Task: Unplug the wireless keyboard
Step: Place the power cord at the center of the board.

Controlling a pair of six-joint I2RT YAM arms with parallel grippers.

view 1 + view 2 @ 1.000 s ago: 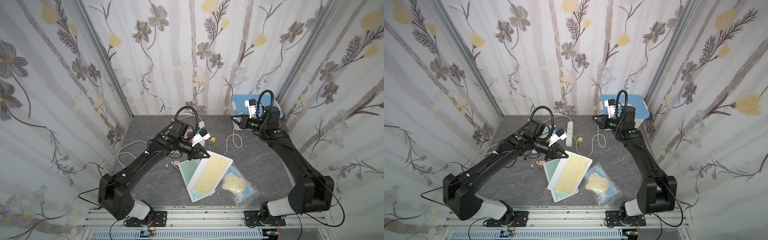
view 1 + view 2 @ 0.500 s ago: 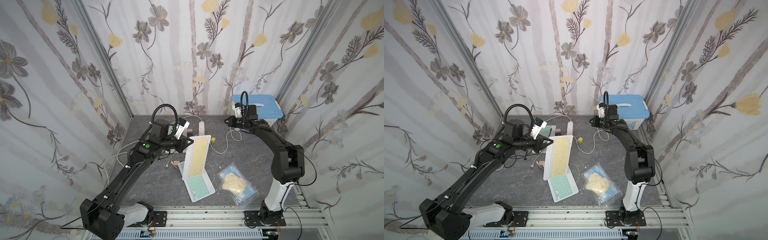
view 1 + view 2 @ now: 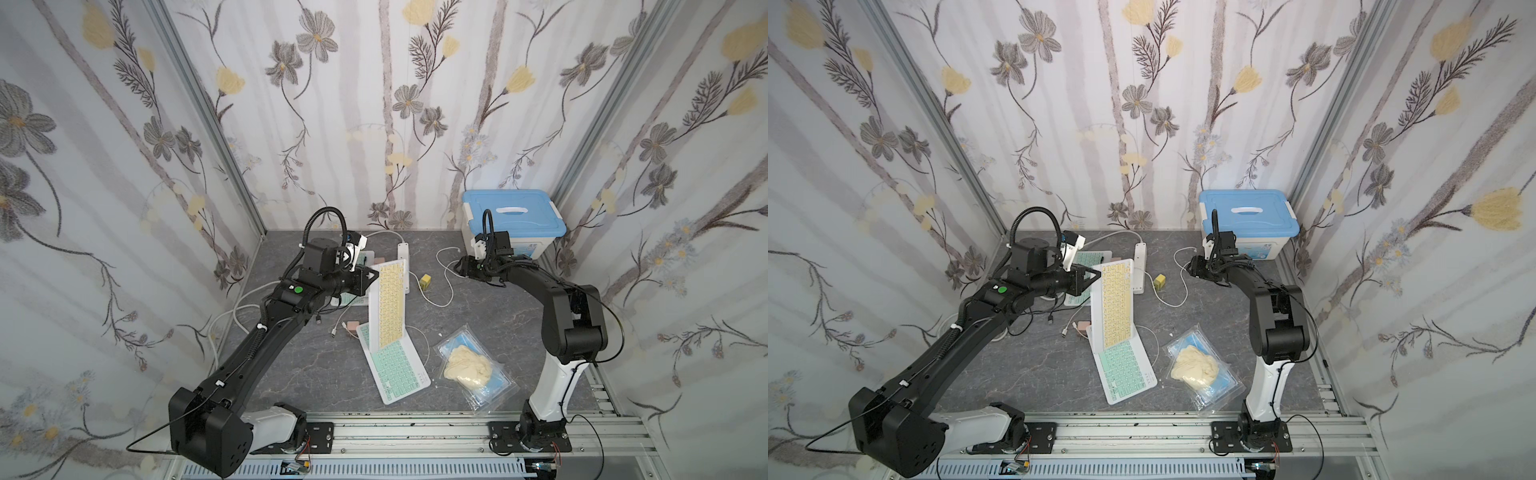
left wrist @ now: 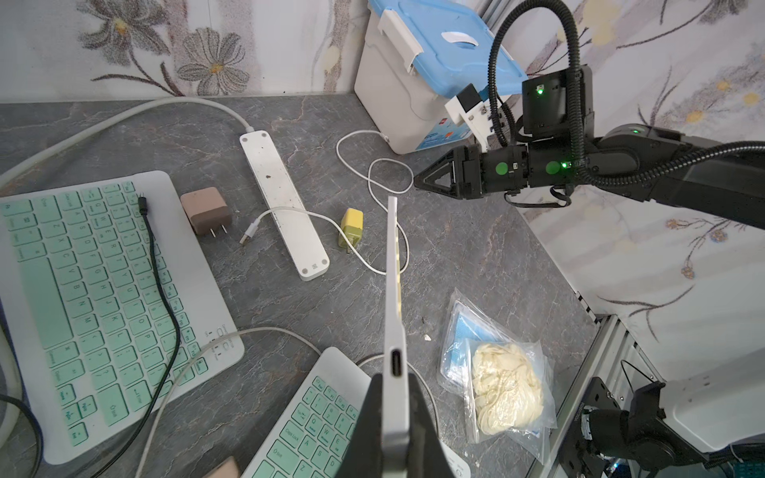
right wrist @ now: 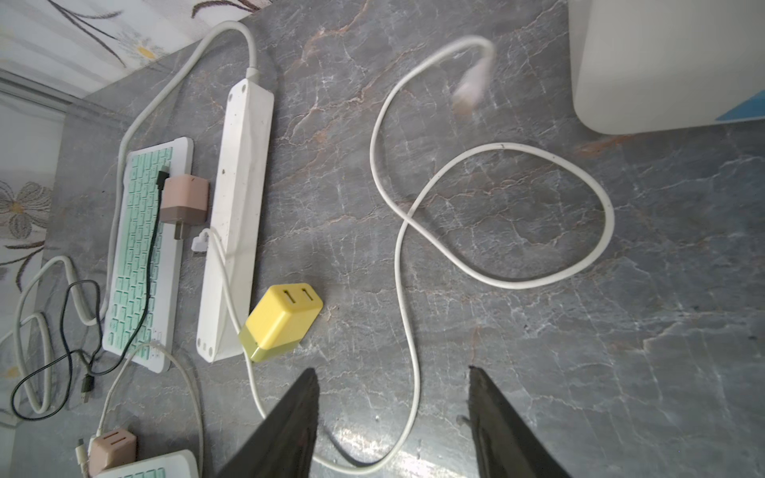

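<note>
Left wrist view: the left gripper is clamped on the edge of the yellow-keyed wireless keyboard, just beside its charging port, and holds it tilted up over a mint keyboard. The right gripper stands parted above the white cable, holding nothing.

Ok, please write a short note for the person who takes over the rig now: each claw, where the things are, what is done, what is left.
Left claw: shut on the yellow keyboard, which stands tilted, its lower end over the nearer green keyboard.
Right claw: open, empty, near the blue-lidded box.
White cable: loose on the table; its plug end is blurred.
Done: the keyboard's charging port is empty, so it is unplugged.
To do: probably lay the keyboard flat and pull both arms back.
</note>
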